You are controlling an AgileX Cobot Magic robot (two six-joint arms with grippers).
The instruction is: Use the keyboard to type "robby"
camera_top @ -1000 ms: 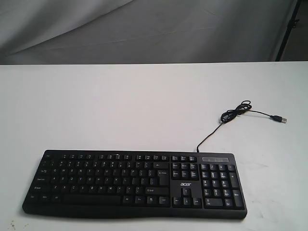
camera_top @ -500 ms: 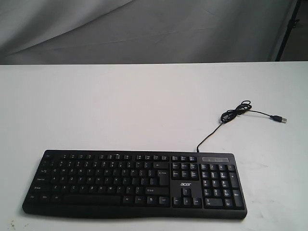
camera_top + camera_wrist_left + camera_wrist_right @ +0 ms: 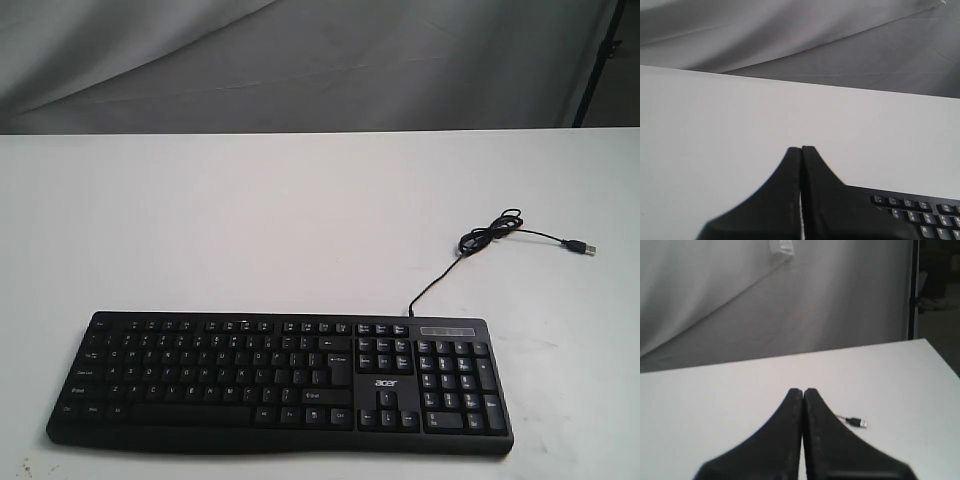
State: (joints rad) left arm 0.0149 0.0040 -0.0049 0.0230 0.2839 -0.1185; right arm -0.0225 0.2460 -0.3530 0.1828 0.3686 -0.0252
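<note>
Nothing on the table has moved since the earlier frames: the keyboard (image 3: 280, 380) and its cable (image 3: 470, 245) lie exactly as before.

In the exterior view neither gripper shows. The keyboard sits at the near edge of the white table (image 3: 300, 220), number pad on the right arm's side. The cable runs from its back edge to a loose coil, and the plug (image 3: 580, 246) lies near the table's right edge. A wide bare stretch of table lies between the keyboard and the far edge.

In the left wrist view the left gripper (image 3: 801, 150) has its fingers pressed together, holding nothing. A corner of the keyboard (image 3: 920, 215) lies close beside them, with bare table ahead.

In the right wrist view the right gripper (image 3: 802, 391) is likewise closed and empty. The plug (image 3: 856, 422) lies just beside its tips, apart from them, with open table beyond to the far edge.
</note>
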